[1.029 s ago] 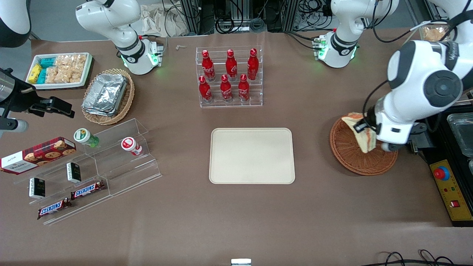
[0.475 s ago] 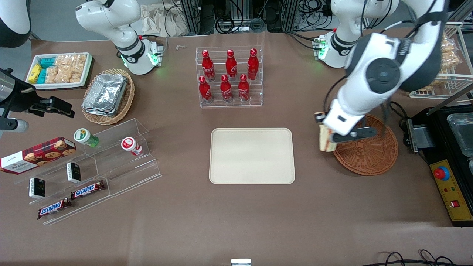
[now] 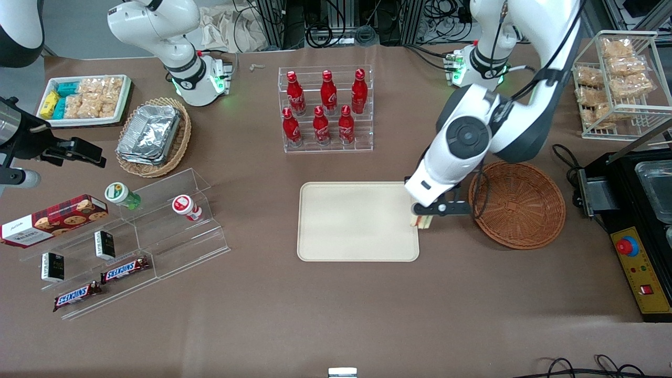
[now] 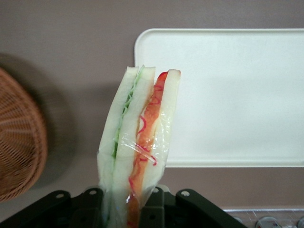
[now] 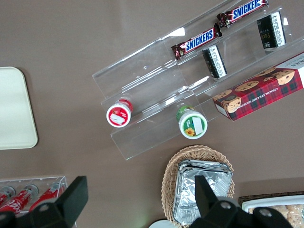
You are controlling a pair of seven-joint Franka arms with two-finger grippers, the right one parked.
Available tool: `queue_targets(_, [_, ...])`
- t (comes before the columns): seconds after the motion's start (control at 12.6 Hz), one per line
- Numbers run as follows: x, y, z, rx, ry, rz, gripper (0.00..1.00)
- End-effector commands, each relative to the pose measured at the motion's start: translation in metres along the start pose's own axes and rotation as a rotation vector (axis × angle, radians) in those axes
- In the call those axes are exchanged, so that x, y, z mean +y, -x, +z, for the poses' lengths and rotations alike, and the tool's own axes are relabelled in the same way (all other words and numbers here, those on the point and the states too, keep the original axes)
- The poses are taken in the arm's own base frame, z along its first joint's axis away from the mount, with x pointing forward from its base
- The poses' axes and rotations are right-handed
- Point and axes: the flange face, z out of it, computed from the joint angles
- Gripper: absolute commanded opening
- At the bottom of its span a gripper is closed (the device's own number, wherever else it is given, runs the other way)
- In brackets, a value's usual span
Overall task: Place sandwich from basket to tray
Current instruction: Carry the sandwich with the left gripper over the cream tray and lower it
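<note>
My gripper hangs over the edge of the tray that faces the basket, above the gap between the two. Jaws pinching the sandwich at its wide end; the wedge points away from the wrist, held on edge. Clear wrap around the lower part of the sandwich, creased where the jaws grip.

From the wrist: white bread slices, green filling on one side, red and orange on the other. The tip of the wedge lies over the tray's edge; the rest of it is partly over the tray, partly over bare brown tabletop. Basket's woven rim shows just beside, apart from the sandwich.

From the front: only a small piece of the sandwich peeks out under the wrist, right at the tray rim. It does not touch the tray. Basket sits toward the working arm's end of the tabletop, near the tray, not touching it.

A clear rack of red bottles stands farther from the front camera than the tray. A wire rack of snack bags stands farther from the front camera than the basket.
</note>
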Motion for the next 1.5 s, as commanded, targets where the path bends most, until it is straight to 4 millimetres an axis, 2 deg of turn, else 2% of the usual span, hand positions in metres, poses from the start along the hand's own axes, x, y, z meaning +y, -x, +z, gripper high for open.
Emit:
queue_targets(0.0, [0.014, -0.022, 0.044, 0.024, -0.022, 0.008, 0.00])
queue_targets(0.32, [0.021, -0.036, 0.108, 0.018, -0.002, -0.041, 0.00])
queue_targets(0.79, [0.031, -0.035, 0.148, 0.004, -0.051, -0.079, 0.00])
queue_targets(0.87, [0.031, -0.036, 0.152, 0.006, -0.049, -0.076, 0.37])
queue_targets(0.95, [0.033, -0.035, 0.155, 0.004, -0.050, -0.072, 0.62])
queue_targets(1.11, [0.035, -0.034, 0.155, 0.004, -0.050, -0.063, 0.95])
queue_targets(1.19, [0.035, -0.033, 0.156, 0.004, -0.051, -0.060, 0.99])
queue_targets(1.42, [0.036, -0.034, 0.151, 0.011, -0.048, -0.057, 0.99])
